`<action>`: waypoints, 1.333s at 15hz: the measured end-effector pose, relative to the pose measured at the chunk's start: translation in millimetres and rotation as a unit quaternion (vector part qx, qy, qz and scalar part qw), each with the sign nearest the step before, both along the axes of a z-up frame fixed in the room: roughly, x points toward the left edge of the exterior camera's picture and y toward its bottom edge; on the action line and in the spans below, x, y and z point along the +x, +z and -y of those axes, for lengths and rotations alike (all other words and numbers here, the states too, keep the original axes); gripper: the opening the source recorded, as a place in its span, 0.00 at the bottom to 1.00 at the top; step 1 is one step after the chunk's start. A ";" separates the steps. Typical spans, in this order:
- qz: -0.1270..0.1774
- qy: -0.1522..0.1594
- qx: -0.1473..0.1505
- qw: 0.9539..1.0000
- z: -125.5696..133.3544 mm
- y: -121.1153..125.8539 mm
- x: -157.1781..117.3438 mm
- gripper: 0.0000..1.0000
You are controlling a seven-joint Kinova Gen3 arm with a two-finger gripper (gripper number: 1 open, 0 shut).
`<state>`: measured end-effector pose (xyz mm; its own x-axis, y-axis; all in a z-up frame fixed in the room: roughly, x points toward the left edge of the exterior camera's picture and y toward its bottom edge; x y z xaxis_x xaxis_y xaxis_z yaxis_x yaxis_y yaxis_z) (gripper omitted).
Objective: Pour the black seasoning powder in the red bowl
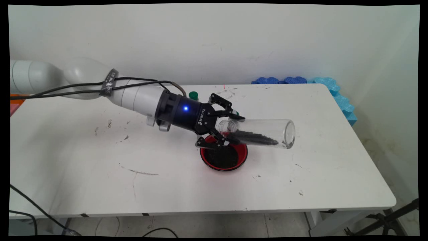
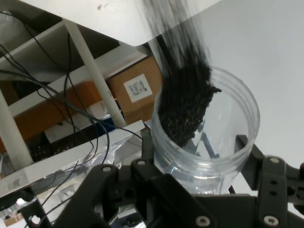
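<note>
One clear jar (image 1: 259, 133) is clamped in the gripper (image 1: 229, 129), lying nearly on its side just above the red bowl (image 1: 224, 156), open mouth toward the gripper and closed end pointing away to the picture's right. Two fingers pinch the jar from either side close to its mouth; in the hand view one finger (image 2: 147, 142) and the other press flat against the jar (image 2: 223, 137) wall. Black granules (image 1: 254, 137) lie in a streak along the jar's lower wall, running from near the mouth toward the base; the hand view shows the granules (image 2: 185, 102) heaped against one side, blurred higher up. More black grains fill the red bowl, which sits on the white table (image 1: 83, 174) directly under the gripper and the jar's mouth end. A green-capped thing (image 1: 193, 96) stands behind the bowl, mostly hidden by the wrist. Blue foam pieces (image 1: 334, 92) line the table's far right corner, well apart from the bowl.

Handling, as a judgement: the jar looks rigid, smooth and slick, probably light plastic or glass, so treat it as breakable and prone to twisting in a two-point grip. Granules shift loose weight as it tilts. Best hold looks like the present one, across the wall near the mouth, squarely on the widest part.
</note>
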<state>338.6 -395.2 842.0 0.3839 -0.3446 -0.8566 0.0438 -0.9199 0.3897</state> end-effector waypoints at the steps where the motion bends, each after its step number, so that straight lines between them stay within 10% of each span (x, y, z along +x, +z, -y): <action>1: -0.003 0.001 0.001 1.000 0.9 -0.8 0.2 0.00; 20: -0.047 0.013 0.012 0.999 8.8 -12.9 -0.2 0.00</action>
